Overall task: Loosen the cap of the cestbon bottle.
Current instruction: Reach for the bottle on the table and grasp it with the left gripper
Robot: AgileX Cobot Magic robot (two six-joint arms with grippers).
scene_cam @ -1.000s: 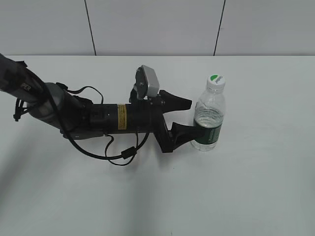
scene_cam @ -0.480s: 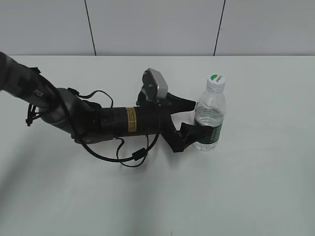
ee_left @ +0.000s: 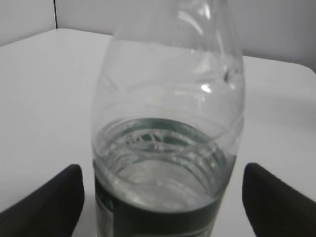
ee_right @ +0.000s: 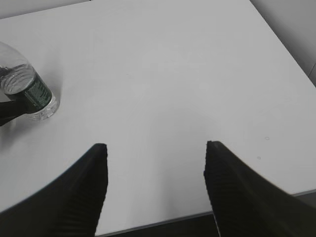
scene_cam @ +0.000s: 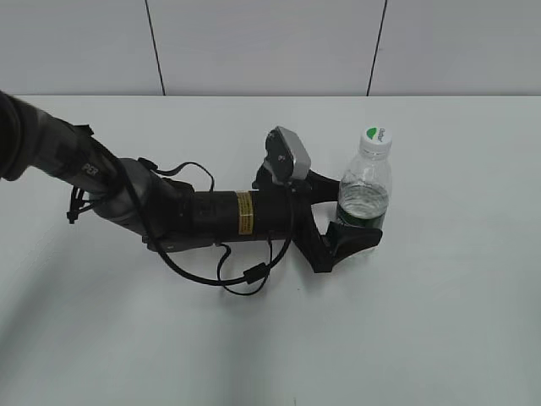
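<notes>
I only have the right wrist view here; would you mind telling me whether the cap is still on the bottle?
Observer: Yes, the white cap sits on the cestbon bottle, which stands upright on the table.
Operator: Thank you. Is the left hand around it?
Observer: The left hand is open, one finger on either side of the bottle's lower body; contact is unclear.
Operator: And how full is it?
Observer: In the left wrist view the water reaches a little above the green label.
</notes>
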